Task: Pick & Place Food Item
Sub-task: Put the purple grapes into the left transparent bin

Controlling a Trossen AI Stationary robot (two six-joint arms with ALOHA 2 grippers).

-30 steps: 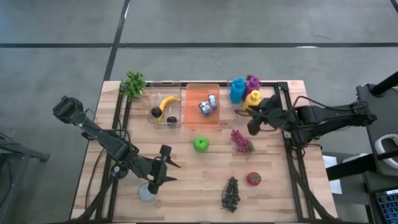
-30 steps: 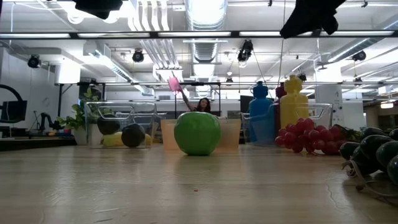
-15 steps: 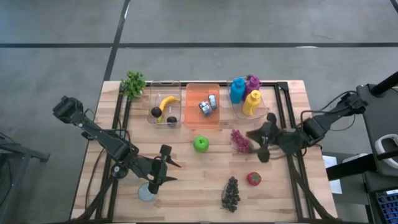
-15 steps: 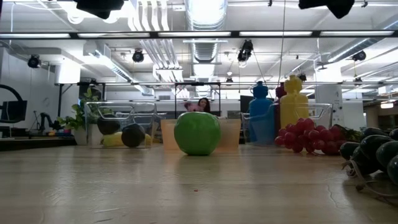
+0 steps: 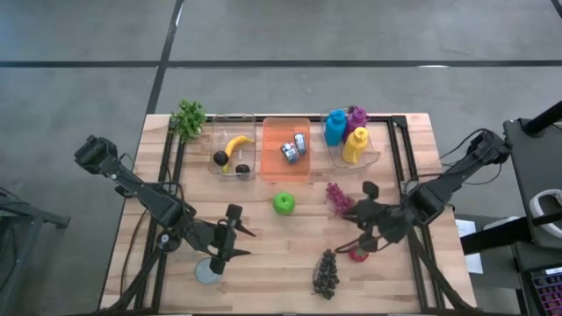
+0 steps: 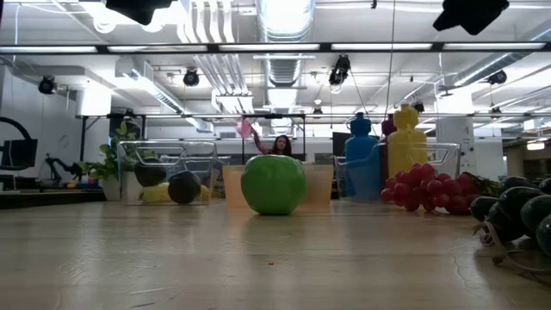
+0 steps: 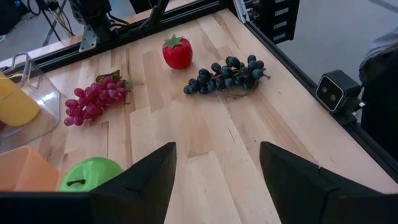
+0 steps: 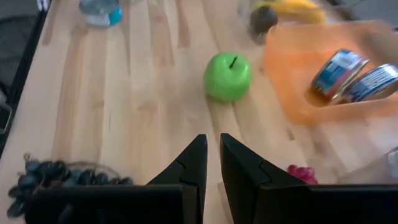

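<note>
A green apple (image 5: pixel 283 203) rests on the wooden table near its middle, with red grapes (image 5: pixel 340 198) to its right. A red strawberry (image 5: pixel 358 254) and a bunch of dark grapes (image 5: pixel 326 272) lie toward the near right. My right gripper (image 5: pixel 358 233) hovers high above the table between the red grapes and the strawberry, shut with nothing between its fingers (image 8: pixel 211 163), and points toward the apple (image 8: pixel 228 76). My left gripper (image 5: pixel 230 235) waits open at the near left, also holding nothing (image 7: pixel 217 180). Past its fingers I see the strawberry (image 7: pixel 177 51) and dark grapes (image 7: pixel 227 74).
Along the far edge stand a clear bin with a banana (image 5: pixel 235 147), an orange tray with cans (image 5: pixel 286 149), a clear bin of coloured bottles (image 5: pixel 347 136) and a small plant (image 5: pixel 189 117). A small grey round object (image 5: pixel 208 273) sits under my left gripper. Black rails run down both table sides.
My right gripper has swung from beside the bottles at the far right toward the table's near edge, sinking a little and turning, and now hangs high between the red grapes and the strawberry. No food item has moved.
</note>
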